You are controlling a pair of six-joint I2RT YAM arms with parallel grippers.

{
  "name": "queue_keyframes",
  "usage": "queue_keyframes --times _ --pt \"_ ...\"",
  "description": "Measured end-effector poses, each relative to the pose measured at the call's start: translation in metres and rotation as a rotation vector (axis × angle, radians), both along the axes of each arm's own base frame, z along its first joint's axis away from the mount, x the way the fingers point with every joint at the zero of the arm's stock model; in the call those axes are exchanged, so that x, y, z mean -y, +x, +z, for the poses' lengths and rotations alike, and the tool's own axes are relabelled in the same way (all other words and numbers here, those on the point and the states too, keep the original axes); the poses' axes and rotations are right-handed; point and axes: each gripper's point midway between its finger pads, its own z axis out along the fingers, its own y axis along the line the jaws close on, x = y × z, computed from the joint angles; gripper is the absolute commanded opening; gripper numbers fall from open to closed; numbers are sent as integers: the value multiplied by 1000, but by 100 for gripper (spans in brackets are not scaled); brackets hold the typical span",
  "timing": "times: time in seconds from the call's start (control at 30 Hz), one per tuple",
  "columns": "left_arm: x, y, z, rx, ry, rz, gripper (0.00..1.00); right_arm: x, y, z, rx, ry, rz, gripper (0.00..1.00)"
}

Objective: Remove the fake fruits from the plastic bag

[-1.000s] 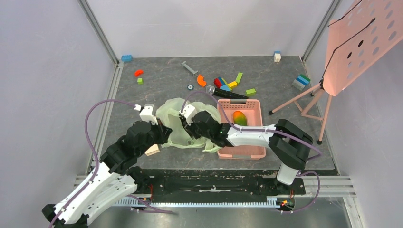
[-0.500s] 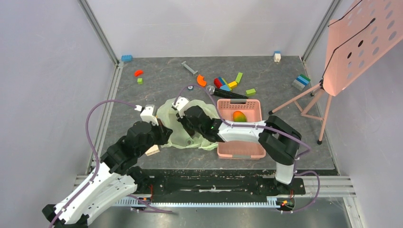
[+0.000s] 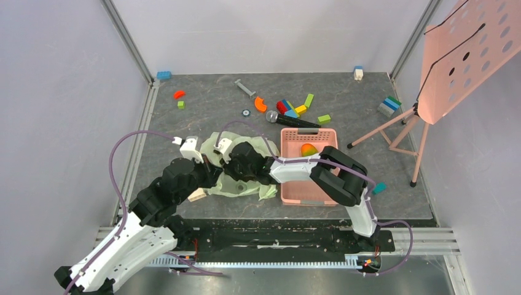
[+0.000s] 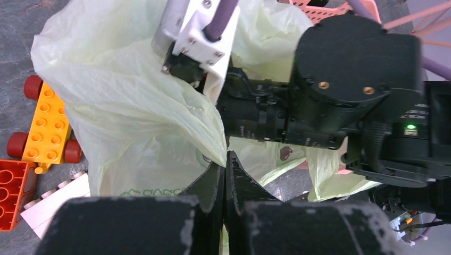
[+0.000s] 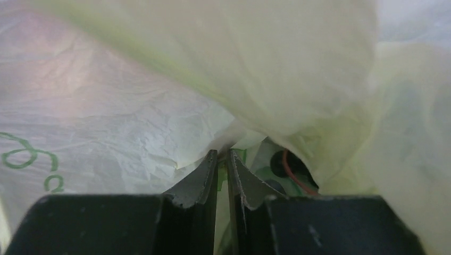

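Mango (image 3: 309,149) lies in pink basket (image 3: 307,196) beside plastic bag (image 4: 122,106).

Hardly any writing comes clear. In the left wrist view, the plastic bag (image 4: 122,117) carries a line of green print (image 4: 154,192) low on its near face. The letters are creased and partly cut off, so no word can be read. In the right wrist view the same bag shows green curly marks (image 5: 29,159) at the left edge, which may be parts of letters or a numeral, but they are not legible. A small label (image 4: 412,114) with pale lettering sits on the black housing of the right arm (image 4: 351,69), just above a lit green lamp (image 4: 410,126). It is too small to read. In the top view nothing can be read.
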Motion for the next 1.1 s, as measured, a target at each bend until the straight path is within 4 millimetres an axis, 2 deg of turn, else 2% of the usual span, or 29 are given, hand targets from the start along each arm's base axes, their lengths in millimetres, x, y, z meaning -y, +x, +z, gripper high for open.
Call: queue_keyframes --times 0.13,0.2,0.37,0.47,0.67,0.73,0.83,1.0,1.1 --pt "0 0 0 0 0 0 2 -5 -9 -15 -45 -9 50 19" --pt "0 0 0 0 0 0 2 -4 -13 -18 -57 -18 61 26" --pt "0 0 0 0 0 0 2 6 -15 -10 -41 -32 62 43" --pt "0 0 0 0 -1 0 2 16 -17 16 -7 -18 57 54" --pt "1 0 0 -1 -2 -2 2 34 -1 101 133 87 -54 67" --pt "2 0 -1 -3 -2 -5 2 43 6 115 156 98 -116 71" --pt "6 0 -8 -14 -5 -23 2 57 12 108 146 75 -177 75" --pt "11 -5 -28 -52 -2 -50 2 85 5 62 78 -44 -226 83" --pt "12 -6 -33 -62 -12 -58 2 92 1 45 47 -81 -235 84"
